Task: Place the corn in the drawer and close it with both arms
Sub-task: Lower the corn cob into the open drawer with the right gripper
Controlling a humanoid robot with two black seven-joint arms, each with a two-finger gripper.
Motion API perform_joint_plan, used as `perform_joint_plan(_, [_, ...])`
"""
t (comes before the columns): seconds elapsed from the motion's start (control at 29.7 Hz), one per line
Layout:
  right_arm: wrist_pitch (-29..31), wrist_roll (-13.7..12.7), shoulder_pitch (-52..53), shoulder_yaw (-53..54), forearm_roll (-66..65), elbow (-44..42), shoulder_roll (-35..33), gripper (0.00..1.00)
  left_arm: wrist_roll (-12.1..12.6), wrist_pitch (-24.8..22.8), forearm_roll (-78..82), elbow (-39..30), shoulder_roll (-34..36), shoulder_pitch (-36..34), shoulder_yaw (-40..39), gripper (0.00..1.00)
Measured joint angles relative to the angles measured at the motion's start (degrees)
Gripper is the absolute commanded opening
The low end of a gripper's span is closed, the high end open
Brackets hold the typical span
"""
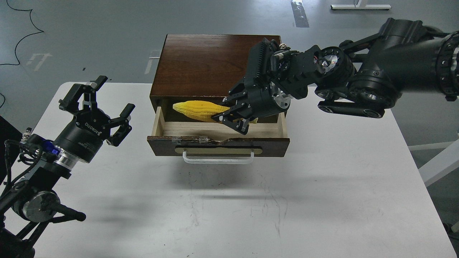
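Brand: "ROBOTIQ" stood in white letters on the black body of the left gripper (104, 107), well to the left of the drawer (218, 138).
Smaller print: a second white line sat lower on the same body, nearer the silver wrist ring; too small to read.
Right gripper (233, 114): no lettering could be read.
Drawer: no label could be read.

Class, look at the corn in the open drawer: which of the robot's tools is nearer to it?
Right. The right tool is at the corn, fingers around its right end. The left tool hangs open, well left of the drawer.
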Motion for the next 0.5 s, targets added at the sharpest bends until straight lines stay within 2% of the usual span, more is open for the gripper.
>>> perform_joint_plan(0.17, [-0.59, 0.0, -0.2, -0.03, 0.22, -0.07, -0.24, 0.93, 0.0, -0.01, 0.0, 0.0, 0.01, 0.0, -0.02, 0.99])
perform_joint_plan(0.5, [-2.22, 0.0, 0.18, 2.73, 3.21, 0.59, -3.03, 0.98, -0.09, 0.01, 0.0, 0.0, 0.0, 0.0, -0.02, 0.99])
